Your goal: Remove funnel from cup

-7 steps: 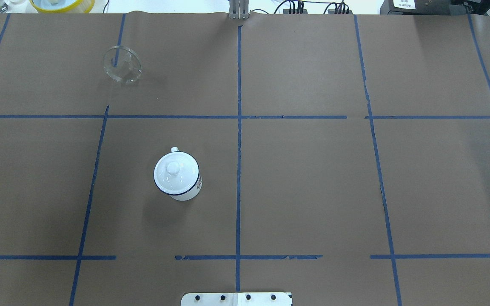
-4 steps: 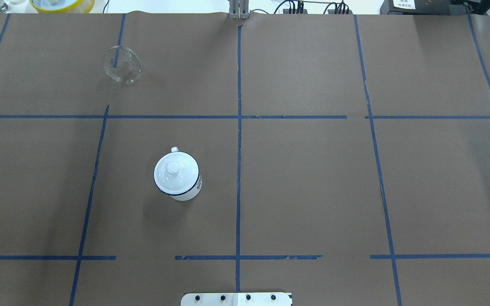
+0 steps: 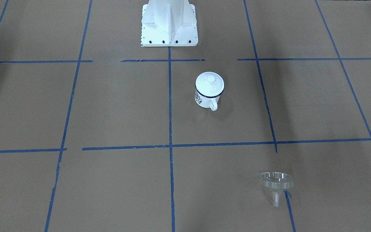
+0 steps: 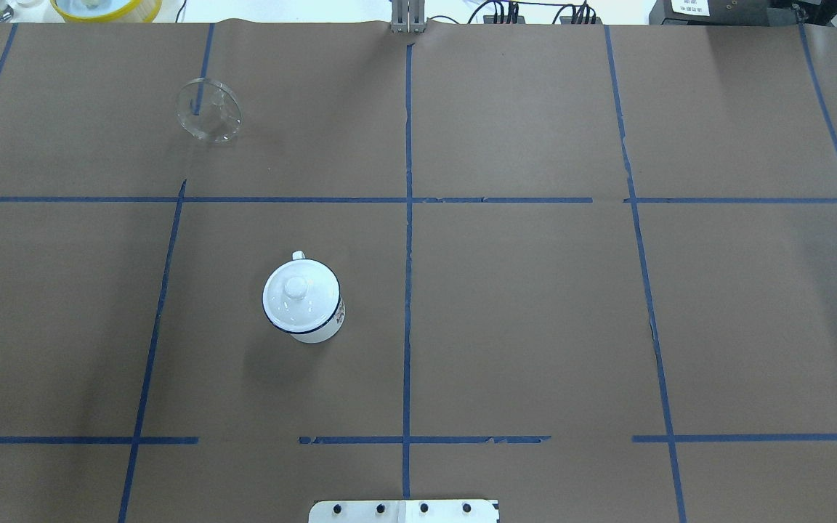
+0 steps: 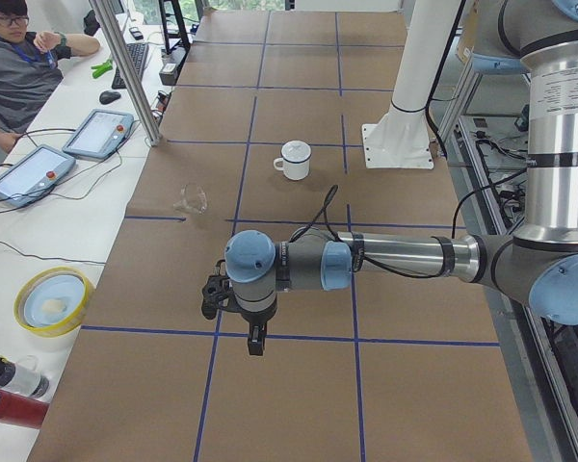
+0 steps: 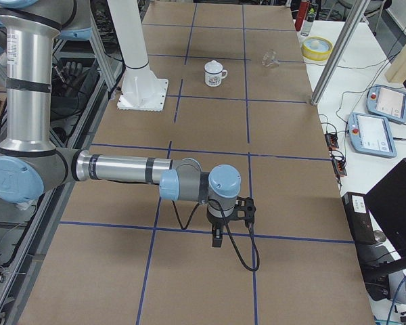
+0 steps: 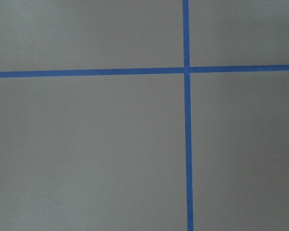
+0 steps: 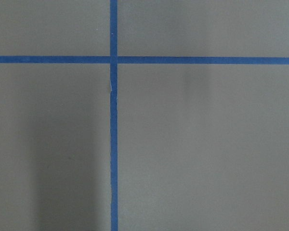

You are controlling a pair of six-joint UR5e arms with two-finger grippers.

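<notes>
The cup [image 4: 319,329] is a white enamel mug with a dark blue rim, standing left of the table's middle with a round white knobbed lid [image 4: 300,294] on it. It also shows in the front view [image 3: 204,98]. The clear funnel [image 4: 208,110] lies on the brown paper at the far left, well apart from the cup, its spout toward the far edge [image 3: 276,182]. The left gripper [image 5: 255,342] and right gripper [image 6: 217,238] hang over bare paper at the table's two ends, far from both. I cannot tell whether they are open or shut.
The white robot base [image 3: 169,25] stands at the near edge. A yellow bowl [image 4: 106,7] and cables lie beyond the far edge. A metal post [image 5: 125,67], tablets [image 5: 24,173] and a seated person [image 5: 19,67] are on the operators' side. Both wrist views show only paper and blue tape.
</notes>
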